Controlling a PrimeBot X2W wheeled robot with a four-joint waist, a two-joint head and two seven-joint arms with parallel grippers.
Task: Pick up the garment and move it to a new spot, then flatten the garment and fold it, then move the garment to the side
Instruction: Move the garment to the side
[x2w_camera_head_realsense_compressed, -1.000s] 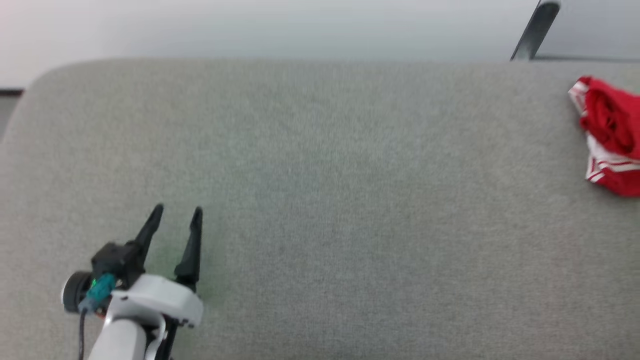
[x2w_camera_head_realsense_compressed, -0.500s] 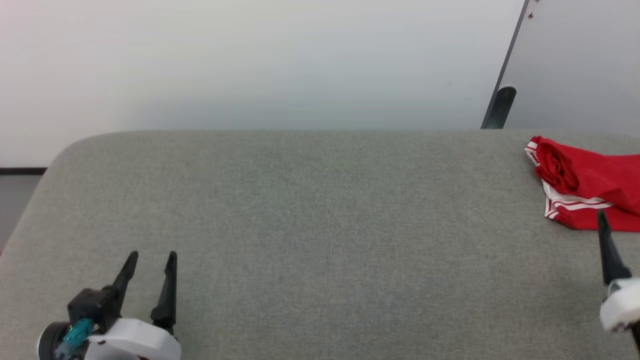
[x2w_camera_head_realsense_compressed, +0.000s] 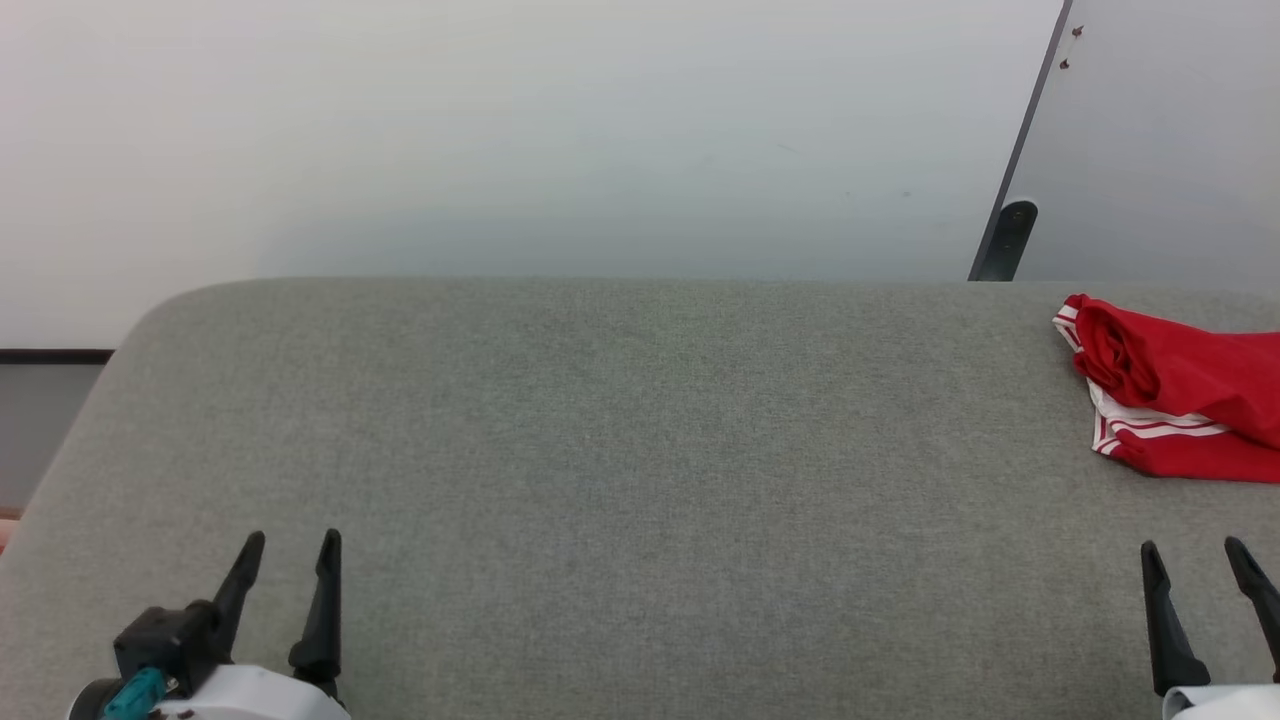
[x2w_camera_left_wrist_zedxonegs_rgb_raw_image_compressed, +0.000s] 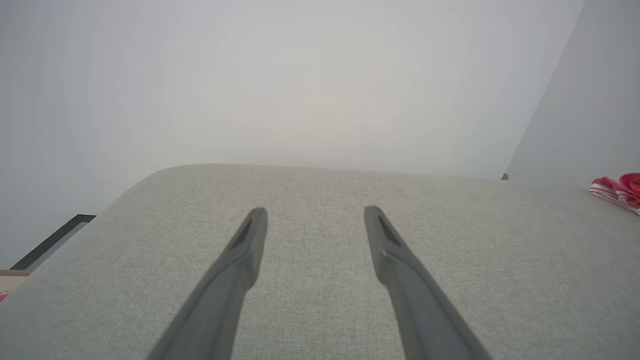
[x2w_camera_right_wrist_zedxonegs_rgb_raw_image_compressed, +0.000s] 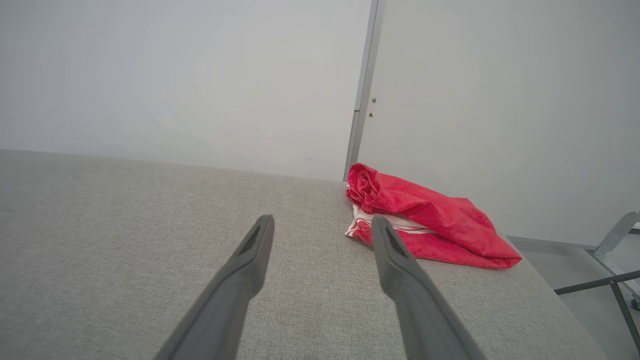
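Note:
The garment (x2w_camera_head_realsense_compressed: 1180, 400) lies crumpled at the far right of the grey padded table (x2w_camera_head_realsense_compressed: 640, 450), red with white and red-striped trim showing; it runs off the head view's right edge. From the right wrist the garment (x2w_camera_right_wrist_zedxonegs_rgb_raw_image_compressed: 430, 220) sits just beyond and right of my fingers, near the table's far right corner. My right gripper (x2w_camera_head_realsense_compressed: 1192, 548) hovers open at the lower right, short of the garment. My left gripper (x2w_camera_head_realsense_compressed: 290, 540) stands open at the lower left, far from it. The left wrist view catches a sliver of the garment (x2w_camera_left_wrist_zedxonegs_rgb_raw_image_compressed: 617, 189) at its right edge.
A pale wall runs behind the table, with a grey door or panel (x2w_camera_head_realsense_compressed: 1160, 140) and a dark bracket (x2w_camera_head_realsense_compressed: 1008, 240) at the back right. The table's right end drops off to the floor, where a metal frame (x2w_camera_right_wrist_zedxonegs_rgb_raw_image_compressed: 615, 270) stands.
The head camera has tilted up, so the table sits lower in the picture. My right gripper has come into view at the lower right with both fingers showing. The garment lies as before.

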